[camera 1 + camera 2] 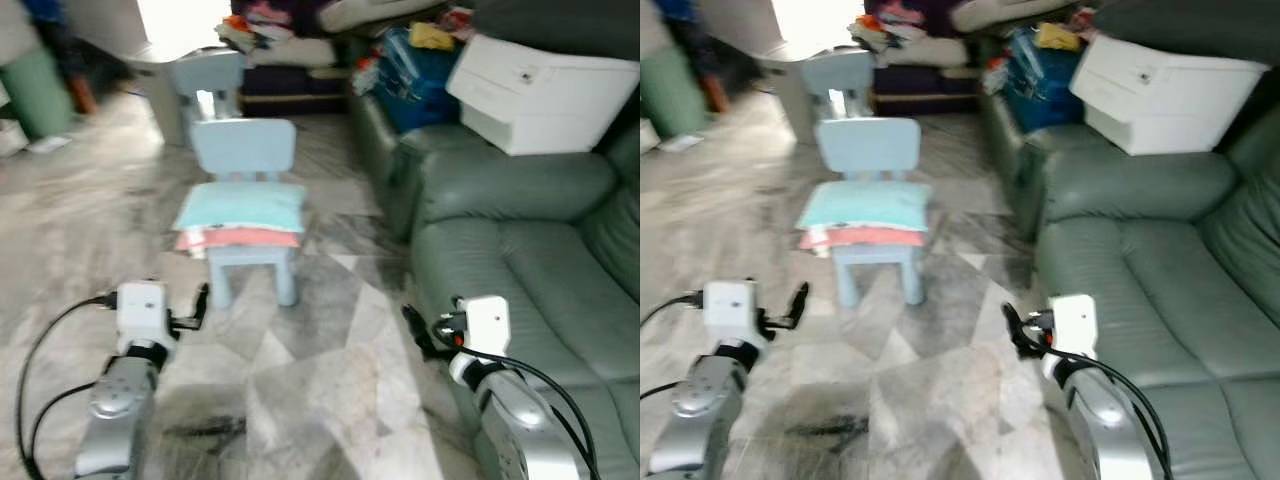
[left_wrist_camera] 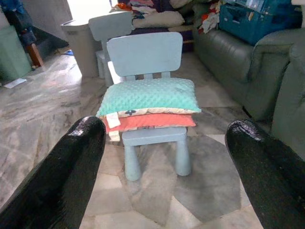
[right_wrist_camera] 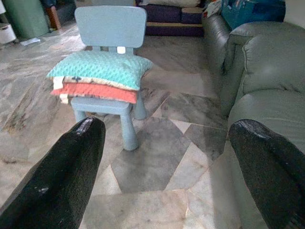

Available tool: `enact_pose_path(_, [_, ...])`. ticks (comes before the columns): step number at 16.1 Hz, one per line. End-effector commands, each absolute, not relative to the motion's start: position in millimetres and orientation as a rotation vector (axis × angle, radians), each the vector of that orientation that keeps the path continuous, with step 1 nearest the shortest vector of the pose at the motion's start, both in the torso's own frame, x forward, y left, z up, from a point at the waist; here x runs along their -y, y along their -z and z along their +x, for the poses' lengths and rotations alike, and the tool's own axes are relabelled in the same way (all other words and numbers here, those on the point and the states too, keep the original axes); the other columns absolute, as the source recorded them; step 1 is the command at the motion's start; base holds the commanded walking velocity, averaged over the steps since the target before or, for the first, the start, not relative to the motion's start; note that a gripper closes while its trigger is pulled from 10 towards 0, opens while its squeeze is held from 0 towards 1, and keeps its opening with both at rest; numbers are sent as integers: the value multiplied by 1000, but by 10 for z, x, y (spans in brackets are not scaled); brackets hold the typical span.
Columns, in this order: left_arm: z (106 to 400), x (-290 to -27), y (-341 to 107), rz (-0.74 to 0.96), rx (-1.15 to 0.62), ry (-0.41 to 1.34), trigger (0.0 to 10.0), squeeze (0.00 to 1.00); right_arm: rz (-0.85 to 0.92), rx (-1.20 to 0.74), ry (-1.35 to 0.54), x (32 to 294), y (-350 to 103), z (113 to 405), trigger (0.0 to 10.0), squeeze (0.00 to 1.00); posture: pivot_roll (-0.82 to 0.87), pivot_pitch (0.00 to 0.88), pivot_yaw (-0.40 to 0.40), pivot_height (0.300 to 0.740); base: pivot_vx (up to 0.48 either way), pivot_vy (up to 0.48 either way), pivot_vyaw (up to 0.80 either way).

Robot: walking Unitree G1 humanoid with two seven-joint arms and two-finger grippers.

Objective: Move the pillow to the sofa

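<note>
Both head views look forward and down from well back at the small blue chair and the sofa. Each wrist view looks along its own fingers, nearer, sharing chair and sofa.

A small light-blue chair stands mid-frame on the marble floor; a white printer sits upper right.

Bare floor lies open ahead of my spread left fingers and right fingers, right up to the chair. Its backrest walls off the far side of the pillow. The sofa flanks my right fingers, its arm crowding that side.
</note>
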State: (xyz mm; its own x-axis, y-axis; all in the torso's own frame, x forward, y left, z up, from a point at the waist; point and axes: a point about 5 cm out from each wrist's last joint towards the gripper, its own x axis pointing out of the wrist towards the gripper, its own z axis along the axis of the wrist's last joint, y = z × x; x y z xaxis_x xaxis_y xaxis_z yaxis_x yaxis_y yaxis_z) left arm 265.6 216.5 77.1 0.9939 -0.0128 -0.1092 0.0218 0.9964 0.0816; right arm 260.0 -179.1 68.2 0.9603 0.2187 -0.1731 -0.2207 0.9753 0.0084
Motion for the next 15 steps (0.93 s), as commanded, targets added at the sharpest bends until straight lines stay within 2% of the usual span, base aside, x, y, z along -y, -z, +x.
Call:
enact_pose_path(1, [2688,-2072,-784,70,-101,40,10000,0,-29,-150,-204,1872,-746,2610,10000,0,-141,0,14,740,360,319,0])
enact_pose_path(8, [2688,-2048,-766,76,-106,41,10000,0,-50,-128,-223,1833,-777,2608,10000,0,-141,0,11,740,368,306,0])
enact_pose_path(13, [2689,-2019,-735,74,-127,44,10000,0,-54,-121,-226,1826,-786,2600,10000,0,-140,0,15,740,480,0,0])
enact_pose_path(15, [2710,-2020,-732,103,-147,25,10000,0,-50,-119,-224,1818,-786,2598,10000,0,-138,0,16,740,0,0,0])
